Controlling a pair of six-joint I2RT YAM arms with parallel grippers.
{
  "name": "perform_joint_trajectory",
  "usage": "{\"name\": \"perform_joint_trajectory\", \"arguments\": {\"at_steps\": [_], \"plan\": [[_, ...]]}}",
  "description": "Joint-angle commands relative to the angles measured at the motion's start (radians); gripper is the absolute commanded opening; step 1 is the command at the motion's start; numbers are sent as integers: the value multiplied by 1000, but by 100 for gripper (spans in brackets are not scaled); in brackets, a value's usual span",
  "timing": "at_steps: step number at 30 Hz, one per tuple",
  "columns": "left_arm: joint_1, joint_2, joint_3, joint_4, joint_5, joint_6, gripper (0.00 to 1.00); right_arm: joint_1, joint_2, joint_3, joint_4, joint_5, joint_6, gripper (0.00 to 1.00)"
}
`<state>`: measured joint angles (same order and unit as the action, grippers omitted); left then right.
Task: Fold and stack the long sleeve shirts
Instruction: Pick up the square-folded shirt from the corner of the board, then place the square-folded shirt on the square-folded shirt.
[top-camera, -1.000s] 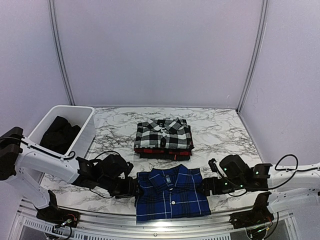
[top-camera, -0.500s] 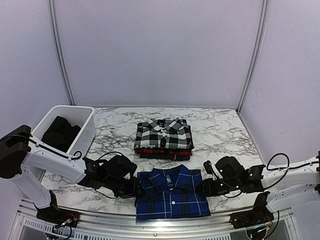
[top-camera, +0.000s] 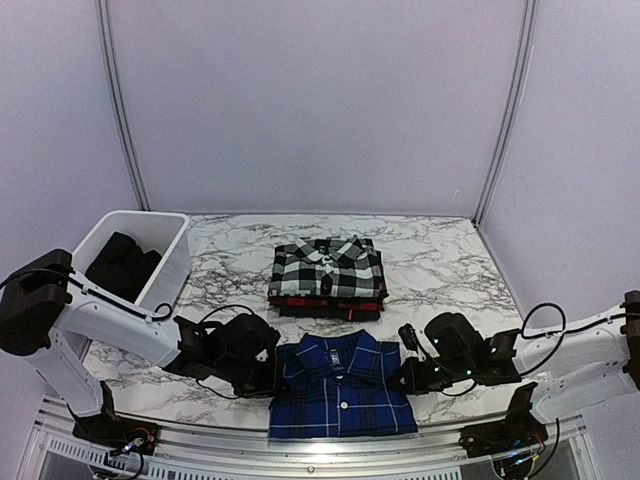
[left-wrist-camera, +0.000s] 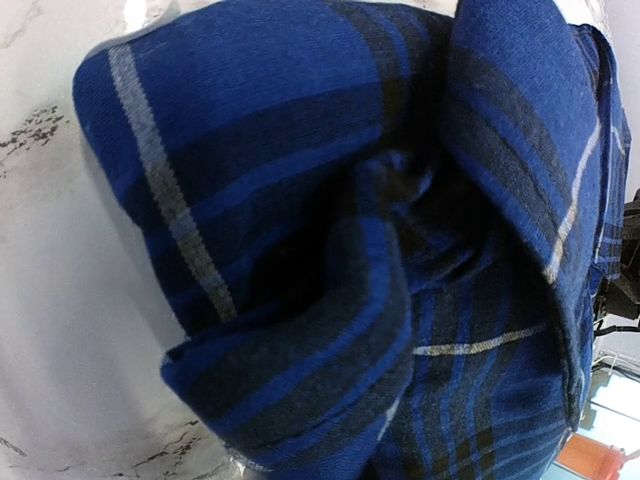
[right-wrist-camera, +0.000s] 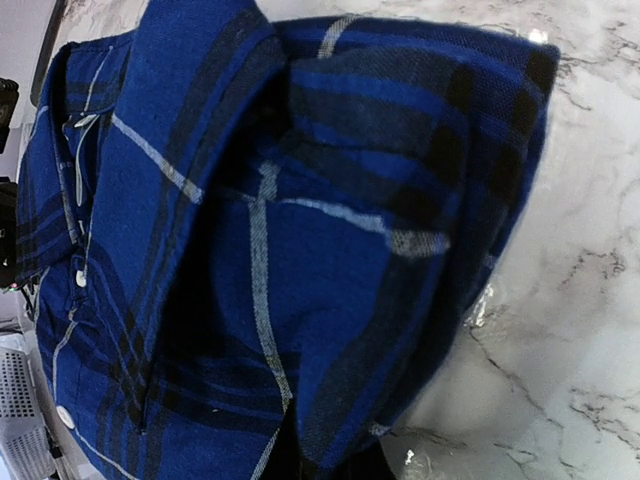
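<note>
A folded royal blue plaid shirt (top-camera: 342, 388) lies at the near edge of the table between the two arms. My left gripper (top-camera: 272, 375) is shut on its left shoulder edge and my right gripper (top-camera: 405, 378) on its right shoulder edge. Bunched blue cloth (left-wrist-camera: 330, 250) fills the left wrist view, and the same cloth (right-wrist-camera: 280, 260) fills the right wrist view, hiding the fingers of both. Behind it a folded black-and-white check shirt (top-camera: 328, 268) rests on a red-and-black one (top-camera: 325, 302).
A white tub (top-camera: 170, 262) stands at the back left with dark cloth (top-camera: 120, 268) inside. Marble tabletop (top-camera: 440, 265) shows to the right of the stack. A metal rail (top-camera: 230, 448) runs along the near edge.
Both grippers have slid inward onto the blue shirt's shoulder edges and shut on them. The cloth there has bunched slightly.
</note>
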<state>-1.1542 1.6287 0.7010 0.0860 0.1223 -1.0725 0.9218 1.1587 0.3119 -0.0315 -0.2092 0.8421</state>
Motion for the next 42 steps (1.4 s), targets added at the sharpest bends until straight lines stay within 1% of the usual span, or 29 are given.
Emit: {"name": "perform_joint_trajectory", "arguments": {"at_steps": [1,8,9,14,19,22,23,27,31,34,38,42], "plan": [[-15,6,13,-24,-18,20,0,12,20,19,-101,-38,10,0],[-24,-125,51,-84,-99,62,0,12,-89,179,-277,54,-41,0],[-24,-145,60,-115,-112,72,0,12,-99,202,-293,66,-49,0],[-24,-219,132,-183,-153,132,0,12,-116,305,-358,91,-80,0],[-15,-251,231,-268,-190,185,0,12,-114,441,-440,162,-120,0],[24,-251,296,-326,-185,221,0,12,-68,560,-491,203,-160,0],[42,-250,316,-341,-175,235,0,12,-47,596,-504,240,-173,0],[128,-238,416,-403,-136,321,0,2,25,728,-502,283,-219,0],[236,-213,518,-435,-72,385,0,-57,127,854,-493,253,-278,0],[311,-172,600,-451,-42,437,0,-138,186,921,-446,205,-312,0],[393,-77,704,-455,-21,498,0,-232,262,983,-388,156,-340,0],[443,30,810,-452,-3,519,0,-318,342,1019,-330,78,-345,0]]}}
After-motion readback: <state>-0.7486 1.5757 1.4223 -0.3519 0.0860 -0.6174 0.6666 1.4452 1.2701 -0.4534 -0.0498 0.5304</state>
